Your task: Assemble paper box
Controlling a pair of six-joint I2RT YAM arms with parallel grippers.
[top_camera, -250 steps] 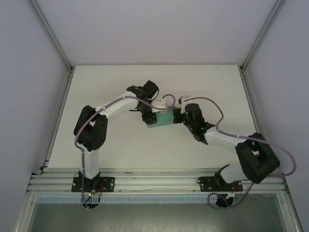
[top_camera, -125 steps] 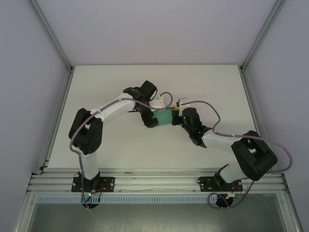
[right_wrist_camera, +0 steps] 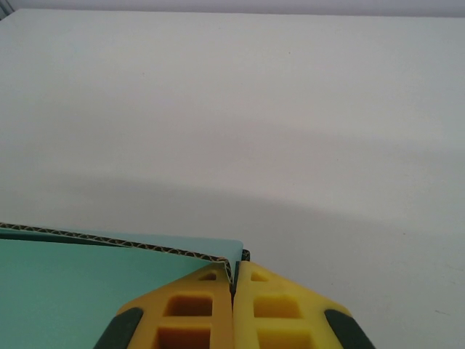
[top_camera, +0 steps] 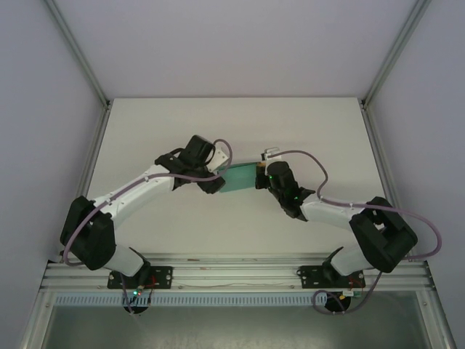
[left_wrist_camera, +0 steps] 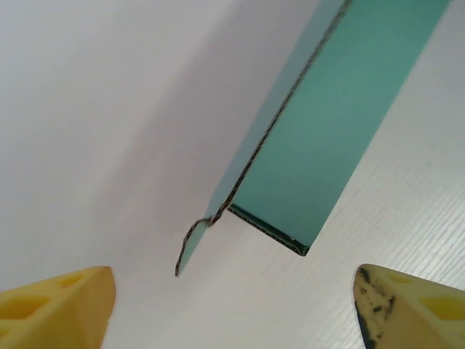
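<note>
Two arms meet over the middle of the counter (top_camera: 145, 131), the teal paper box (top_camera: 238, 179) between them. Left wrist: the left claw (left_wrist_camera: 232, 313) gapes apart, box just beyond. Right wrist: the right claw (right_wrist_camera: 233, 302) pinches the box's corner.

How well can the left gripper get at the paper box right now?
Probably yes: the left gripper is open, the paper box has its free end just ahead of the spread fingers with nothing between, and the right gripper pinches another corner.
</note>
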